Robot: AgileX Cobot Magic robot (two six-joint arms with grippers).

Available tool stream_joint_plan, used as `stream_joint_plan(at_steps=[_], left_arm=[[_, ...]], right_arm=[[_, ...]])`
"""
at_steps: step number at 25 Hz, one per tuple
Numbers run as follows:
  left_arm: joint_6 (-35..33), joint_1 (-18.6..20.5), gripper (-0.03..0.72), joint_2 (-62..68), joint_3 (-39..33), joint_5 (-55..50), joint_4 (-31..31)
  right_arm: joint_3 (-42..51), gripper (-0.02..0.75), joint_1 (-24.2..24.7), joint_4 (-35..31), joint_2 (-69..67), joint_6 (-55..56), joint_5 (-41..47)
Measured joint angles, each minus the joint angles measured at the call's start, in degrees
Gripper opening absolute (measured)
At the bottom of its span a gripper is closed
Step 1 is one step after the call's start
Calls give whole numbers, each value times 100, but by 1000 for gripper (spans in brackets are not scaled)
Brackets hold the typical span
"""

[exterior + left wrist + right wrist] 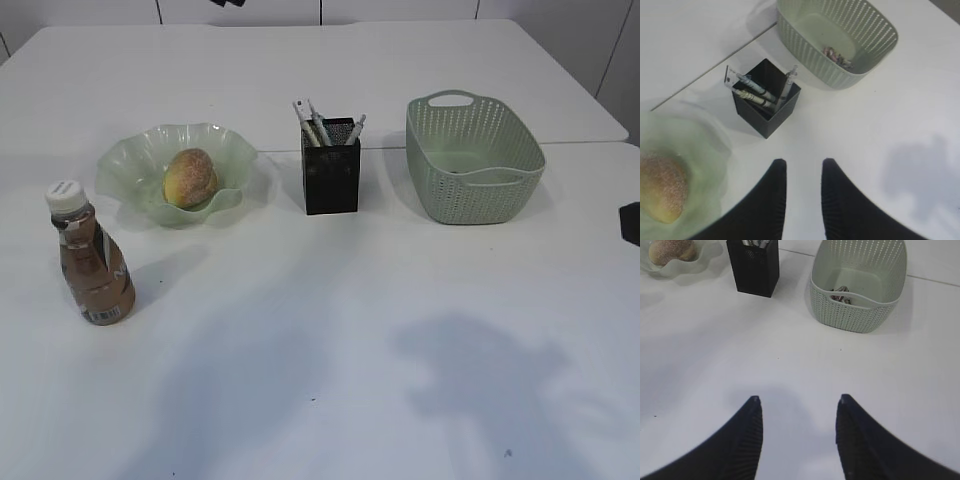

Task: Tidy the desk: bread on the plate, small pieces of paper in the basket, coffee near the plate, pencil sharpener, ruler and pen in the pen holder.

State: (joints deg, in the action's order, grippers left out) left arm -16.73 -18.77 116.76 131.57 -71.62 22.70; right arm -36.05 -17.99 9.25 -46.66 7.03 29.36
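Exterior view: the white desk [330, 350] carries four things in a row across its far half. At the left stands the coffee bottle [89, 255], upright, with a white cap, just beside the near left edge of the plate [135, 160] but not touching it. The plate is pale green with a wavy rim, and the bread [190, 178] lies in its middle. To the right of the plate, in the centre, stands the black pen holder [331, 167]; several pens [318, 127] lean out of its top. I cannot tell if the ruler and the pencil sharpener are among them. Farther right is the green basket [437, 165] with handles.

In the left wrist view, small pieces of paper [837, 56] lie on the basket floor, against its near wall. The left pincer [802, 170] hangs above the bare desk, near the plate and the pen holder; its two dark fingers stand a little apart with nothing between them. In the right wrist view, the right pincer [798, 402] is over the bare desk on the near side of the basket, spread wide and grasping nothing.
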Motion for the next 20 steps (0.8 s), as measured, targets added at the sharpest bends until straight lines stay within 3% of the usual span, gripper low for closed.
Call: stream_joint_plan(at_steps=[5,10,20], left_arm=[[548,-369,182,-334,-276,-37,-778],[740,-483,251,-774,-944,-39,-1028],[1003,-483,265,-2046,-3329,-39,-1486]], right_arm=[[0,386,0,0,0,0,0],[0,386,0,-10,0,0,0],[0,386,0,4,0,0,11]])
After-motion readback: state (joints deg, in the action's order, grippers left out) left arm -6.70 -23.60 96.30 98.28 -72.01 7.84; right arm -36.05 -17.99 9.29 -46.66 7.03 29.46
